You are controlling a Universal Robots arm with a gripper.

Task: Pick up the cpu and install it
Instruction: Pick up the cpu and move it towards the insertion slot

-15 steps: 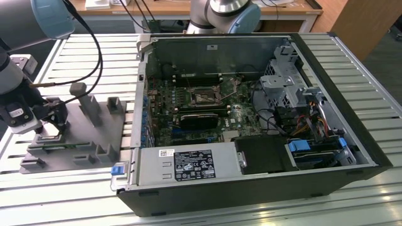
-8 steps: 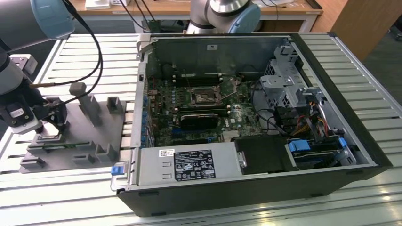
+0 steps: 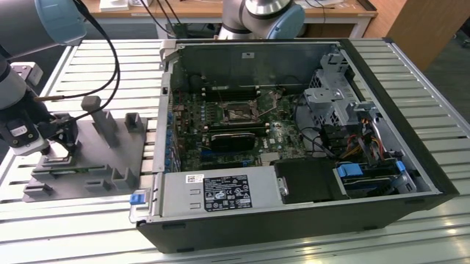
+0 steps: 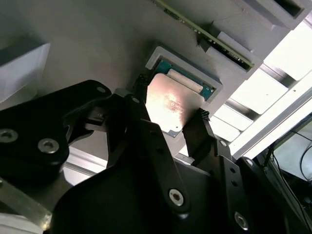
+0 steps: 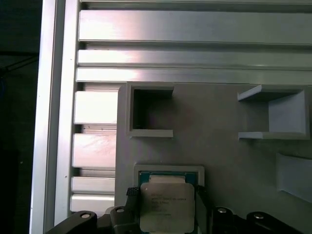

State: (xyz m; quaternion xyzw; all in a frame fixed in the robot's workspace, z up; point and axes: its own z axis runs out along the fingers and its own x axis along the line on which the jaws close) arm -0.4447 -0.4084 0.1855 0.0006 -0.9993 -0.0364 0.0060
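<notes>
Workbench: slatted aluminium table (image 3: 110, 60), slats gleaming under bright light | behind table: wooden desk (image 3: 220, 10) on pale frame | off table's far corner: brown wooden panel (image 3: 426, 22) | beside table: dark floor (image 3: 459, 71)

cpu (image 4: 171, 100) edges behind hand (image 4: 170, 106)
</notes>
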